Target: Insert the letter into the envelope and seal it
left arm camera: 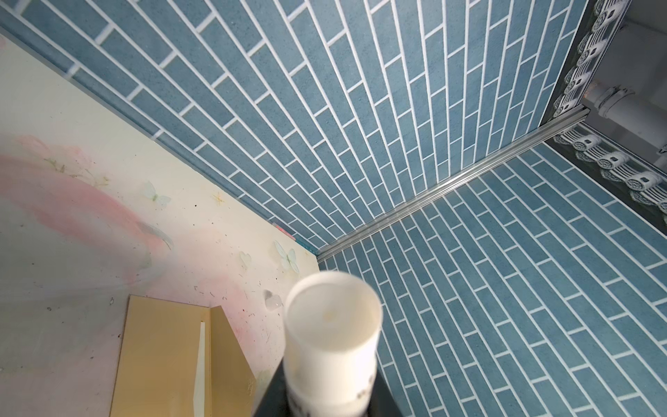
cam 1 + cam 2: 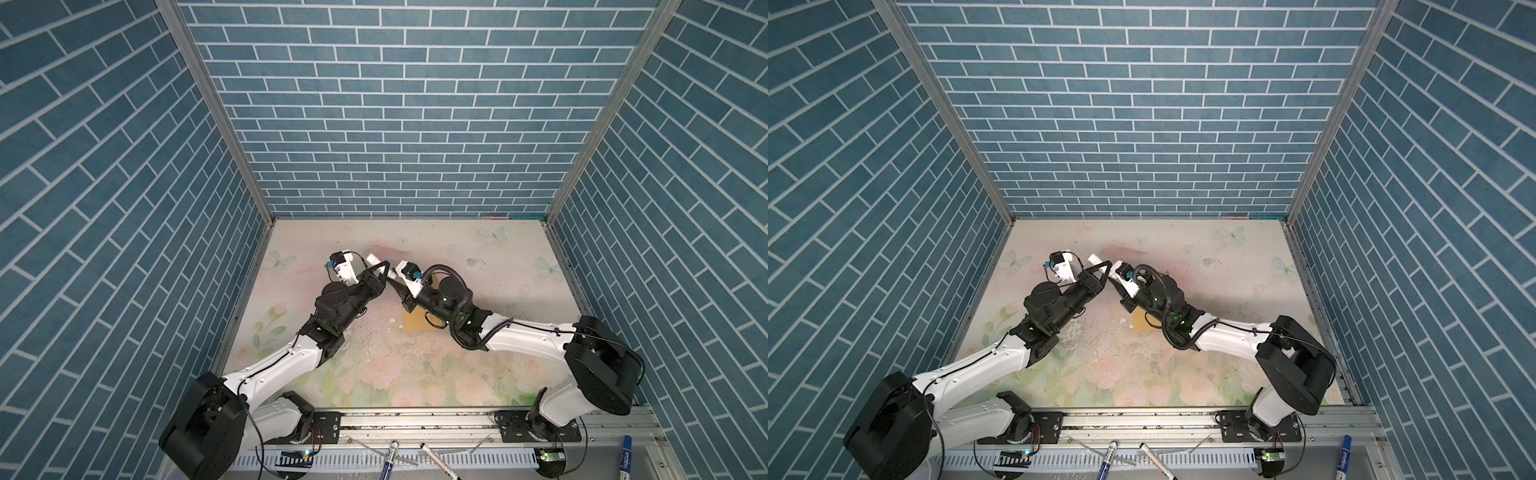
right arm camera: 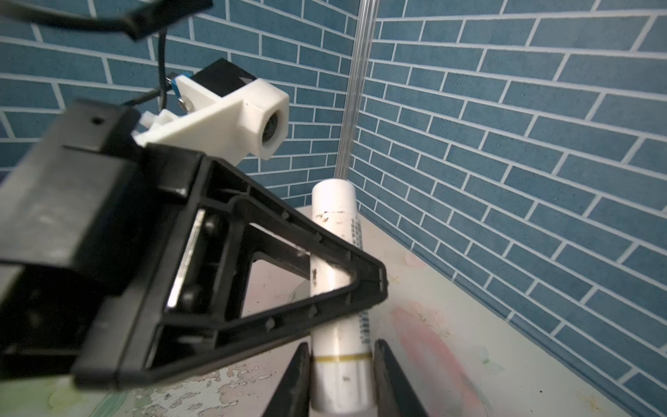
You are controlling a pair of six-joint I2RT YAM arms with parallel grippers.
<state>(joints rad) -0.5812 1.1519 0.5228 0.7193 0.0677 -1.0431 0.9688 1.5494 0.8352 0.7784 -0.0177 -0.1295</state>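
A white glue stick (image 3: pixel 337 224) hangs above the mat between both arms, seen small in both top views (image 2: pixel 372 259) (image 2: pixel 1094 258). My left gripper (image 1: pixel 330 393) is shut on its body, with the round end (image 1: pixel 332 317) pointing toward the wrist camera. My right gripper (image 3: pixel 341 361) is still part open around the other end, its fingers on both sides just below a thin gold ring. The mustard-yellow envelope (image 1: pixel 162 353) (image 2: pixel 1142 324) lies flat on the mat, flap open, largely under my right arm (image 2: pixel 415 322). A narrow pale strip (image 1: pixel 200 361) shows at its mouth; I cannot tell whether it is the letter.
Blue brick walls (image 2: pixel 395 124) close in the floral mat (image 2: pixel 478 257) at the back and on both sides. White flakes (image 2: pixel 374 340) are scattered on the mat in front of the envelope. Marker pens (image 2: pixel 390 455) lie on the front rail.
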